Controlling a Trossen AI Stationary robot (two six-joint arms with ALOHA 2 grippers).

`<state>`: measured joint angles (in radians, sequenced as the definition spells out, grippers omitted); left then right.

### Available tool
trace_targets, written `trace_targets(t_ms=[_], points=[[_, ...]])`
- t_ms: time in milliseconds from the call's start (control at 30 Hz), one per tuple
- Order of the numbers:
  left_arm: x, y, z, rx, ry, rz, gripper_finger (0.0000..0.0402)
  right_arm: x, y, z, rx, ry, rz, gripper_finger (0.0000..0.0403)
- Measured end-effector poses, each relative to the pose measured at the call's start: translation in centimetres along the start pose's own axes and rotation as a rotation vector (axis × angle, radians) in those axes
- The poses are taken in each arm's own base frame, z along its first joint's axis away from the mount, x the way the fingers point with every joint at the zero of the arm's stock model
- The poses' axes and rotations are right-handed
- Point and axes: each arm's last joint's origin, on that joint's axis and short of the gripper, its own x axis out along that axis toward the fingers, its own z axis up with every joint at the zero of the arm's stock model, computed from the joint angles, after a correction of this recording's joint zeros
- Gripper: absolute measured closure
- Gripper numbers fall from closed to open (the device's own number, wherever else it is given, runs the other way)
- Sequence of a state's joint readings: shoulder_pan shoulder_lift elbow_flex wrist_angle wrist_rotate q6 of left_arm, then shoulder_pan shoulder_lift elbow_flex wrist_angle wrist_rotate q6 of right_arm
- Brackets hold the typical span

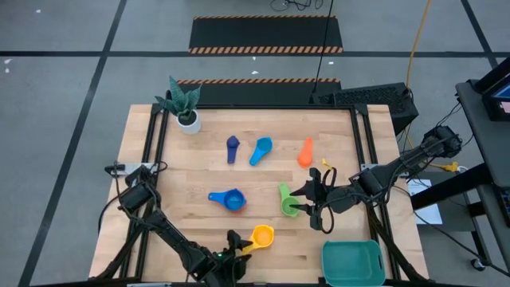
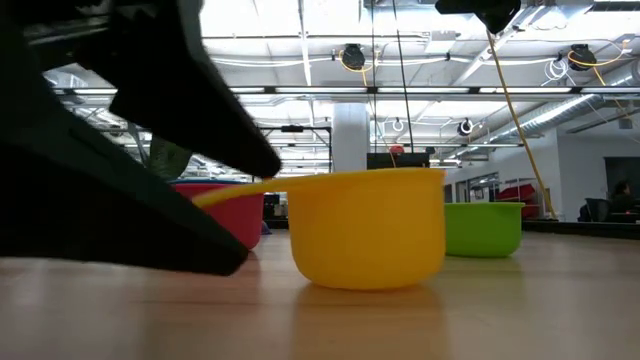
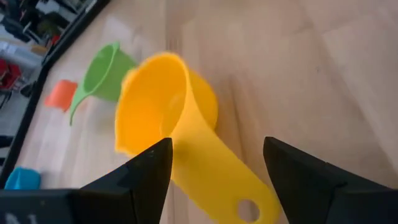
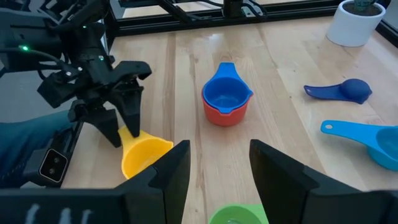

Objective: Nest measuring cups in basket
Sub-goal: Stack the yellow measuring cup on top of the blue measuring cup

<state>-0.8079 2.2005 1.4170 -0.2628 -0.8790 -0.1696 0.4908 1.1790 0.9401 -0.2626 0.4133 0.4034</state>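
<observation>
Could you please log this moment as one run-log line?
left gripper: open around yellow cup handle | right gripper: open over green cup | blue cup: nested in red | basket: empty

Smooth, slightly glossy plastic on the yellow cup point(image 3: 165, 106), light catching its rim. The green cup point(image 2: 483, 229) shows the same sheen. The table point(image 1: 351, 159) is pale wood planks with visible grain, satin finish. Matt black fingers point(image 3: 144, 174) on the left gripper point(image 3: 217, 171). The basket point(image 1: 353, 263) at the table's corner looks like smooth teal plastic.

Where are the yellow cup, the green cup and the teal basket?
yellow cup point(image 2: 367, 228), low view, on its outer wall.
green cup point(image 1: 288, 204), high view, on its bowl.
teal basket point(image 1: 353, 247), high view, on its far rim.
</observation>
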Motion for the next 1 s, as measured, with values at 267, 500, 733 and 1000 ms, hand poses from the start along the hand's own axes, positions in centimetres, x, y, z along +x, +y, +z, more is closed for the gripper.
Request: trace_targets(t_ms=[267,500,733,1000], points=[[-0.7,-0.1,-0.4,-0.01,-0.01,0.129,0.0147,0.0,0.0,0.0,0.0,0.001,0.0,0.0243],[-0.3,0.4,-0.8,-0.063,0.019,0.15,0.0147,0.0,0.0,0.0,0.0,0.001,0.0,0.0243],[0.1,1.1,-1.6,-0.097,0.08,0.18,0.0147,0.0,0.0,0.0,-0.001,0.001,0.0,0.0243],[0.4,1.4,-1.7,-0.104,0.089,0.195,0.0147,0.0,0.0,0.0,-0.004,0.0,0.0,0.0243]])
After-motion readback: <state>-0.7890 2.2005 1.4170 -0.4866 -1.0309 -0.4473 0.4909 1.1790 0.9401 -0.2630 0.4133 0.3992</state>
